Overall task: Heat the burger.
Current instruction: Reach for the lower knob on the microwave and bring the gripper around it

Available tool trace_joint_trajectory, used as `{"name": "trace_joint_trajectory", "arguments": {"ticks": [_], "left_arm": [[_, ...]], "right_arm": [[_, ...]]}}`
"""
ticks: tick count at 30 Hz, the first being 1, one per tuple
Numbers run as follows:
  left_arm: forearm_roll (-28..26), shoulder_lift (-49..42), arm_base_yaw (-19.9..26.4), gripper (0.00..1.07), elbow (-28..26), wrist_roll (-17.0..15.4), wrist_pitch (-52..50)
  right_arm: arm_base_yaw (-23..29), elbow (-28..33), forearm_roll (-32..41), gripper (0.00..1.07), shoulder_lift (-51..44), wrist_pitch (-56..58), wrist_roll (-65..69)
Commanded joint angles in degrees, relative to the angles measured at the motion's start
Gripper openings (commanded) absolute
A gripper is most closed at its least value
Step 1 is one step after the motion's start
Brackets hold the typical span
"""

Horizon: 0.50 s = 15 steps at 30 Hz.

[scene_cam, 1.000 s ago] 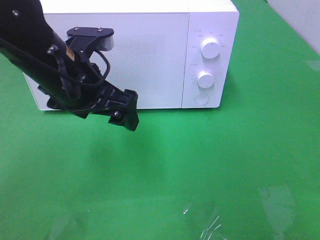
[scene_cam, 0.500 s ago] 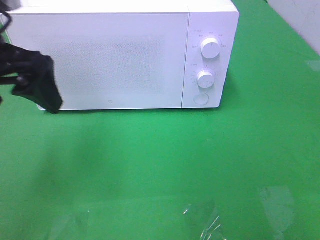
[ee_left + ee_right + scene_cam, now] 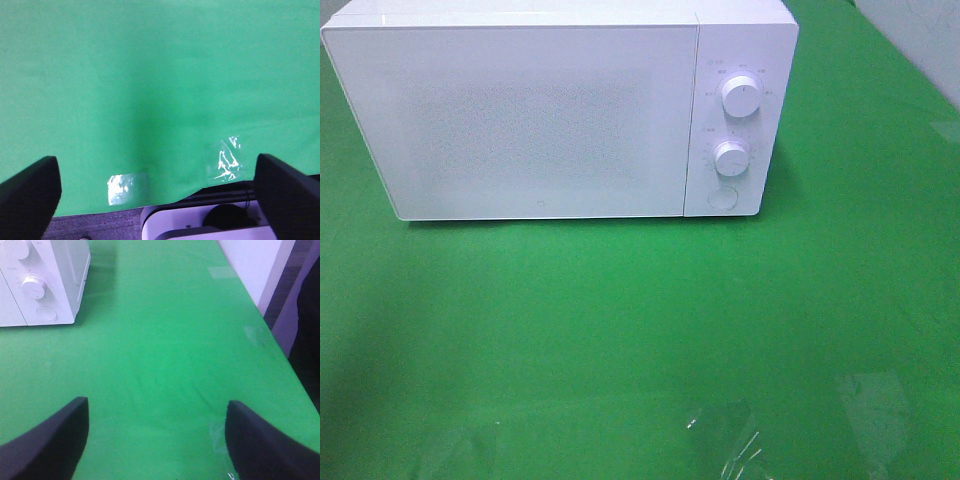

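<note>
Left wrist view: left gripper [image 3: 155, 167] spread to full width, dark fingers [image 3: 30, 197] far apart, nothing between them, nothing touched. Hangs above the green cloth [image 3: 150, 75], tilted down toward the table's near edge. Under the gap, bare cloth with shiny patches of clear tape [image 3: 127, 187] close to that edge. Past the edge, a white machine base [image 3: 200, 225] and a strip of grey floor [image 3: 95, 225].

Right wrist view: right gripper [image 3: 157, 407] likewise spread wide, dark fingers [image 3: 50, 440] apart, gripping nothing, resting on nothing. Hovers over the cloth, aimed along the table, with the microwave [image 3: 45, 275] ahead and to one side, well apart from the fingers. Open cloth between the fingers and ahead of them; table edge on the side away from the microwave, a pale wall [image 3: 250, 260] beyond it.

Exterior high view: white microwave at the back of the cloth, door shut, upper knob [image 3: 741, 96], lower knob [image 3: 731, 158] and round button [image 3: 722, 198] on its right-hand panel. Broad stretch of cloth in front, tape patches near the front edge. Burger: whereabouts cannot be told from any of these views.
</note>
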Motion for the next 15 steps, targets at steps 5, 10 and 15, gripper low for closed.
{"name": "trace_joint_trajectory", "arguments": {"ticks": [5,10,15], "left_arm": [[2.5,-12.6,0.3,0.97,10.2,-1.5,-1.8],[3.6,-22.1,0.3,0.97,17.5,-1.3,-1.9],[4.3,-30.5,0.3,0.97,23.9,-1.3,-4.7]], "right_arm": [[-0.2,0.1,0.2,0.73,-1.5,-0.5,0.1],[-0.2,0.1,0.2,0.73,-1.5,-0.5,0.1],[-0.2,0.1,0.2,0.73,-1.5,-0.5,0.1]]}}
